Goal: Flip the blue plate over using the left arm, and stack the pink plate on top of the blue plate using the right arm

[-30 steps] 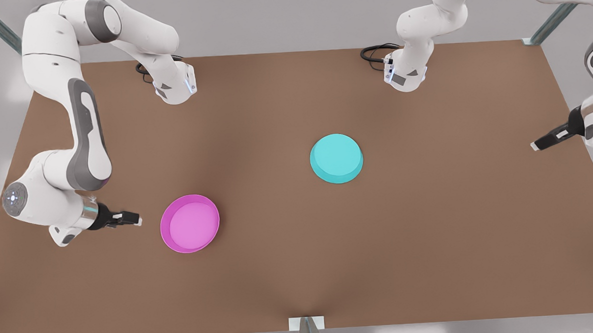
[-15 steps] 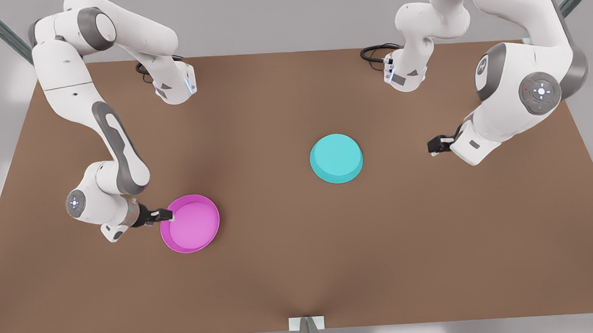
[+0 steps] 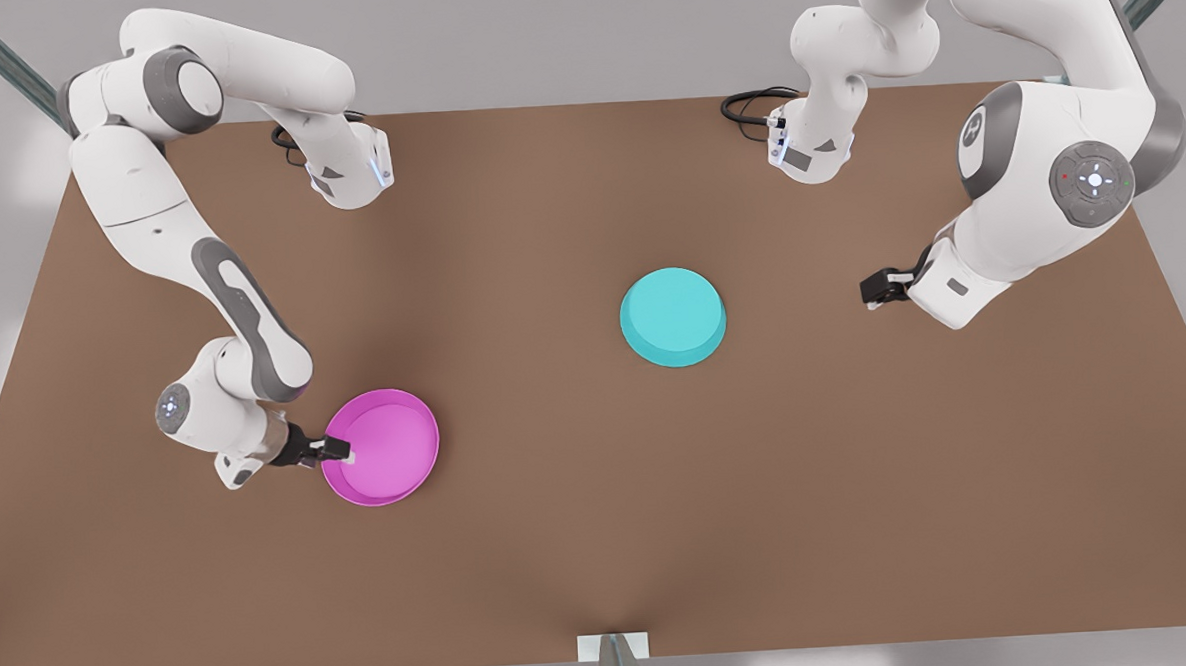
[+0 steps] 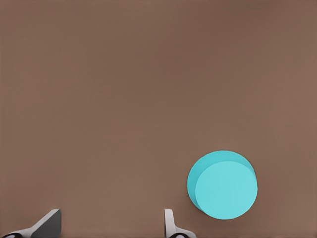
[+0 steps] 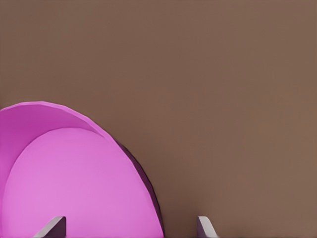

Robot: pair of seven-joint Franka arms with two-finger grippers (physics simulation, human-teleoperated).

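A brown desk [image 3: 582, 534] fills the scene, its matte top plain under soft light. Black cables [image 3: 748, 106] coil at its far edge, with grey metal struts [image 3: 1101, 46] angling off the far corners and a small bracket [image 3: 613, 648] on the near edge.

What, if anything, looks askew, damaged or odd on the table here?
Nothing damaged or spilled. The blue plate lies upside down, flat underside up, while the pink plate sits rim-up. The right gripper is open at its rim; the left gripper hangs open, well clear.
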